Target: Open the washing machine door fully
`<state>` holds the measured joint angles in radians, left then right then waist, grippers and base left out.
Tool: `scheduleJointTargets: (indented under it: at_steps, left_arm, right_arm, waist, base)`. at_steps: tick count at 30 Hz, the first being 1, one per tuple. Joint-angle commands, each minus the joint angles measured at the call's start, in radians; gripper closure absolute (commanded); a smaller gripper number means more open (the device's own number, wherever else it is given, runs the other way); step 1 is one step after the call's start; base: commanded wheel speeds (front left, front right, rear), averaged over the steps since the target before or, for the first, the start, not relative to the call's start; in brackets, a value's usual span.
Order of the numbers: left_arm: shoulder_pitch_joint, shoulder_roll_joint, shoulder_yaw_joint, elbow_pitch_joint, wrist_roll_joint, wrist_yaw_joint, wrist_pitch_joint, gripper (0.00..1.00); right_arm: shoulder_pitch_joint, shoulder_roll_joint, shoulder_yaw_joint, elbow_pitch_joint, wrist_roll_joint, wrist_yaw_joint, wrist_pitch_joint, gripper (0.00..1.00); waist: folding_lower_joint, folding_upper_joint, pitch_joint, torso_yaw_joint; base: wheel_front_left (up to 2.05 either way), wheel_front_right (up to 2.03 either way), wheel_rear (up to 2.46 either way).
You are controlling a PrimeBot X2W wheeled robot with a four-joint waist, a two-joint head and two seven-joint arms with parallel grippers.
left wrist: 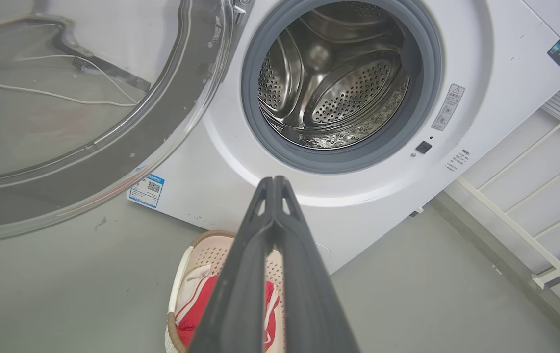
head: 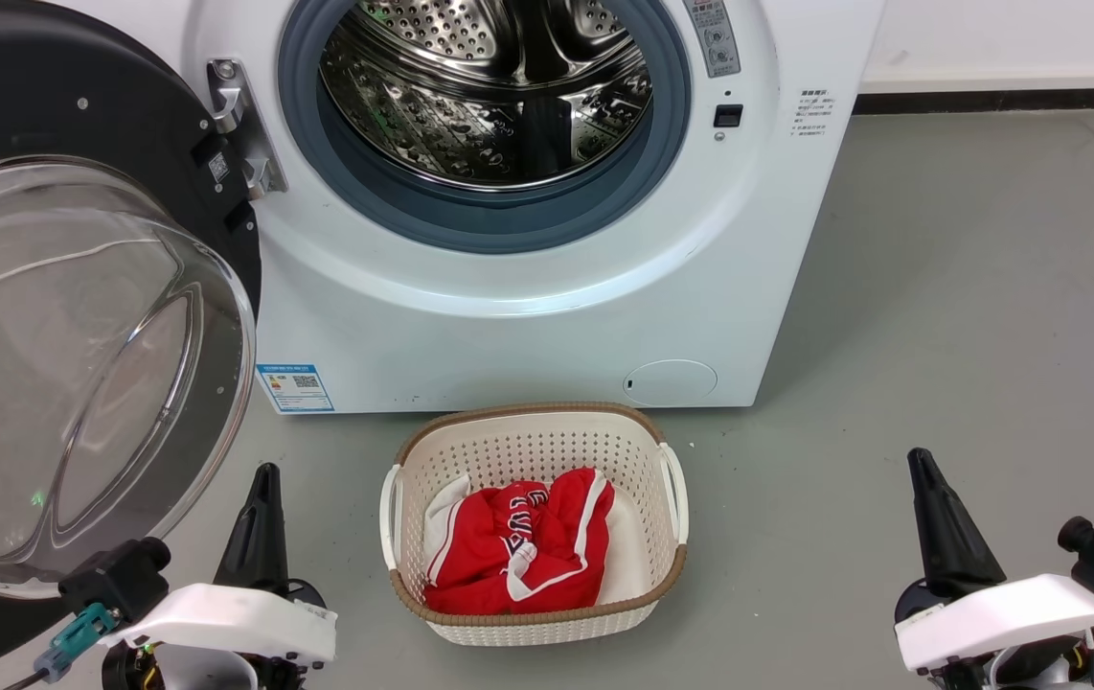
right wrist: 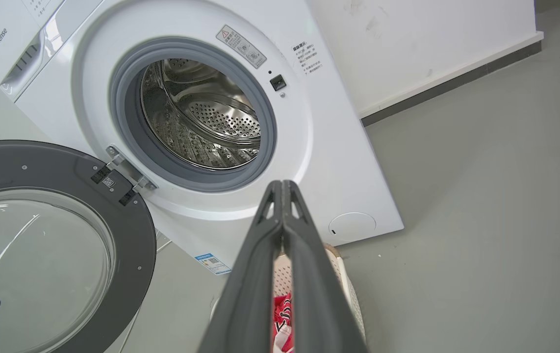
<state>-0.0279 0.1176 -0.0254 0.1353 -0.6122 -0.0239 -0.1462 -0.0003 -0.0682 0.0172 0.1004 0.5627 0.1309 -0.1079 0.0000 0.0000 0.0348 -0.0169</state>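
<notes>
The washing machine door (head: 78, 316), where was it? asked the first.

Swung out on its hinge (head: 240, 125), said the second, filling the left edge of the head view, glass bowl facing the camera, well apart from the drum (head: 490, 86) at top centre.

And the grippers?

Both low in the frame, fingers pressed together on nothing. The left gripper (head: 265, 479) stood just right of the door's lower rim, not touching; the right gripper (head: 921, 470) sat far off at lower right, beyond the basket (head: 672, 479).

So the left arm was nearer?

Yes. Any further push seemed its job, leftward against the inner face.
</notes>
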Motion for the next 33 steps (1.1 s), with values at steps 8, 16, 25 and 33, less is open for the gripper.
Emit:
scheduleJointTargets:
  at_steps: [8, 16, 25, 33]
  left_arm:
    - [-0.037, -0.006, 0.023, 0.004, -0.138, -0.017, 0.035, 1.0]
    - [-0.044, -0.014, 0.037, 0.017, -0.245, -0.029, 0.063, 1.0]
    - [-0.052, -0.022, 0.055, 0.032, -0.368, -0.042, 0.095, 1.0]
    - [-0.056, -0.028, 0.067, 0.043, -0.457, -0.052, 0.119, 1.0]
  right_arm:
    - [-0.039, -0.013, -0.008, 0.009, 0.156, 0.0, 0.021, 1.0]
    - [-0.047, -0.016, -0.015, 0.025, 0.275, 0.0, 0.039, 1.0]
    - [-0.056, -0.018, -0.024, 0.043, 0.409, 0.0, 0.061, 1.0]
    - [-0.066, -0.019, -0.031, 0.057, 0.507, 0.0, 0.078, 1.0]
  waist:
    - [0.0, 0.0, -0.003, 0.001]
    - [0.0, 0.0, -0.005, 0.003]
    - [0.0, 0.0, -0.008, 0.004]
    - [0.0, 0.0, -0.011, 0.006]
  base:
    - [0.0, 0.0, 0.0]
    - [0.0, 0.0, 0.0]
    - [0.0, 0.0, 0.0]
    - [0.0, 0.0, 0.0]
